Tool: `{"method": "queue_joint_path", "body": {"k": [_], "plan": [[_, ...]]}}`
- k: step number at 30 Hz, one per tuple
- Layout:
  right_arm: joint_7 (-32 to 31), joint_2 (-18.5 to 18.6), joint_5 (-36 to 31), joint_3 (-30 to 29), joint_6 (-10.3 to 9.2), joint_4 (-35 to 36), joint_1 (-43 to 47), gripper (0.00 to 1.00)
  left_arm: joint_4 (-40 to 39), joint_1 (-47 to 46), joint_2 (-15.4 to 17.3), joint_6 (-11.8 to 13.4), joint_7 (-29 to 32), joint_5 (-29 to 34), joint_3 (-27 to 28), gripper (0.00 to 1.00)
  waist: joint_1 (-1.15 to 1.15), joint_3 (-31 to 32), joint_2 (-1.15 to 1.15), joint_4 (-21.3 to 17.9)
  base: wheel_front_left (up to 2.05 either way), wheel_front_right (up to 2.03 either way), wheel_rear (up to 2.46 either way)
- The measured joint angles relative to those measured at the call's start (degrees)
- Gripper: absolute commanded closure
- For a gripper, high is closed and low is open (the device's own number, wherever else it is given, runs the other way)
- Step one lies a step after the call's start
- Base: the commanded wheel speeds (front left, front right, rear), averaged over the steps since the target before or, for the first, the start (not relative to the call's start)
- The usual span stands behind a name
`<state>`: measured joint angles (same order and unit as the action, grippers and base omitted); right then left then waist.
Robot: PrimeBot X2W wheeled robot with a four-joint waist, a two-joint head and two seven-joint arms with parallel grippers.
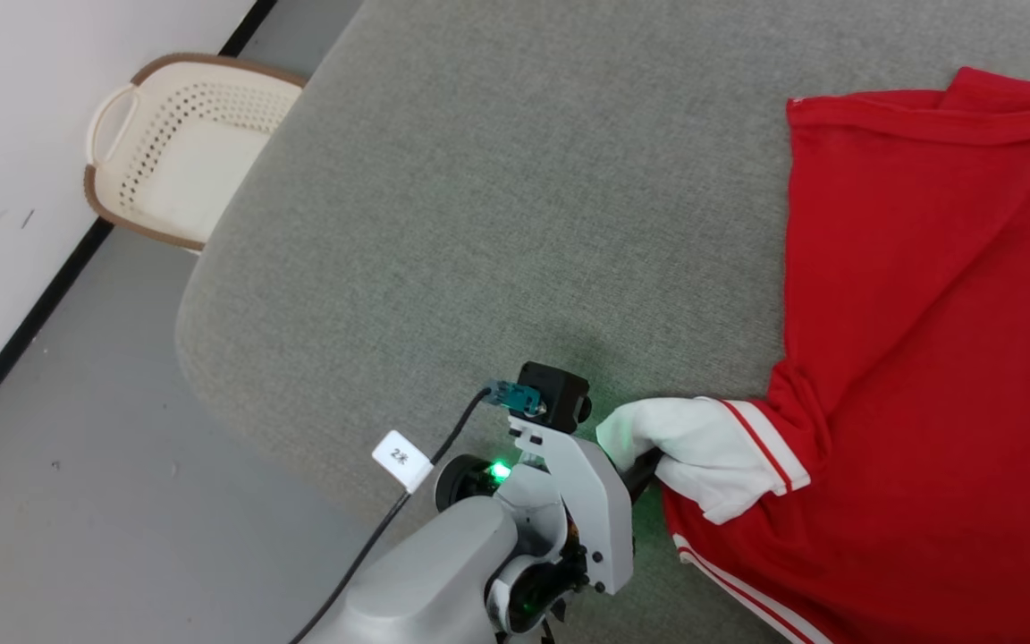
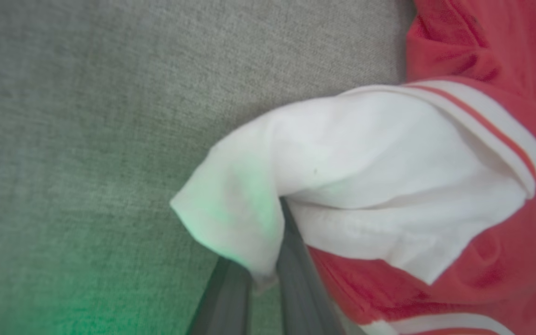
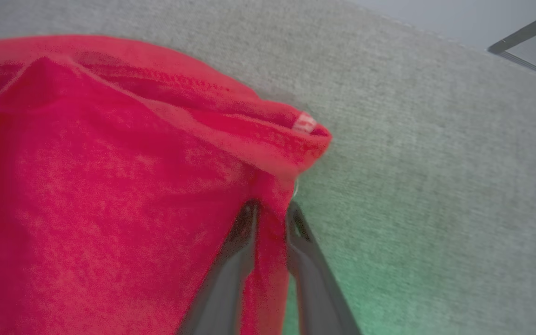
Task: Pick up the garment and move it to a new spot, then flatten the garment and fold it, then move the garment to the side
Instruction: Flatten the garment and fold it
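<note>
The garment (image 1: 917, 295) lies on the grey upholstered top (image 1: 515, 179), plain red side up, over the part of it toward the robot's right, and well apart from the rounded corner on the robot's left. The left gripper (image 1: 645, 470) is clenched on the white sleeve (image 2: 365, 153) close to the near edge of the top. In the left wrist view the sleeve's cuff drapes over the two dark fingers (image 2: 296, 260) and hides their tips. The right gripper (image 3: 271, 209) is closing on a corner of the red hem, with cloth between its fingers and a folded-over edge bunched just above them. The body of the shirt looks largely spread out. A ridge of doubled cloth runs along its far edge, and the sleeve is crumpled over the red trim rather than laid flat. Judging from this, the work is somewhere in the carrying or flattening stage. With the sleeve gripped and the right gripper closing on the hem, the cloth is being stretched or placed, and which of the two cannot be told. No fold has been made yet, so the flattening has to be finished, and the folding and the move to the side are left. A pale perforated basket (image 1: 166, 134) stands on the floor (image 1: 104, 429) beyond the top's left corner, apart from the work.
</note>
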<state>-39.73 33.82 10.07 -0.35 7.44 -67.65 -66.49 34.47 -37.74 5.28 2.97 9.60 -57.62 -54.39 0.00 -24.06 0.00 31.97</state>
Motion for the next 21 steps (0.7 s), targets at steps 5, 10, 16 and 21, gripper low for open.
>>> {"method": "queue_joint_path", "body": {"k": [5, 10, 16, 21], "plan": [[0.8, -2.0, -1.8, -1.7, -0.2, -1.1, -1.3, 1.0, 1.6, -0.4, -0.2, -0.6, -0.3, -0.7, 0.4, 1.0, 0.0, -0.2, 0.0, -0.5, 0.0, 0.0, 0.0], [0.9, -4.5, -1.5, -1.6, -0.23, -1.4, -1.6, 1.0, 3.0, -0.5, 0.4, -0.8, -0.4, -0.9, 0.6, 1.0, 0.0, 1.2, 0.0, -2.1, 0.0, 0.0, 0.0], [1.3, -7.1, 1.6, -0.5, -0.08, -0.6, 0.0, 1.0, 3.9, -0.3, 1.8, -0.6, -0.4, -1.4, 1.2, 1.0, 0.0, 3.4, 0.0, -4.5, 0.0, 0.0, 0.0], [0.7, -7.9, 5.8, 2.4, -0.07, 1.9, 3.8, 1.0, 4.3, 0.5, 3.4, -0.4, -0.6, -1.9, 1.9, 1.0, 0.0, 5.3, 0.0, -7.1, 0.0, 0.0, 0.0]]}}
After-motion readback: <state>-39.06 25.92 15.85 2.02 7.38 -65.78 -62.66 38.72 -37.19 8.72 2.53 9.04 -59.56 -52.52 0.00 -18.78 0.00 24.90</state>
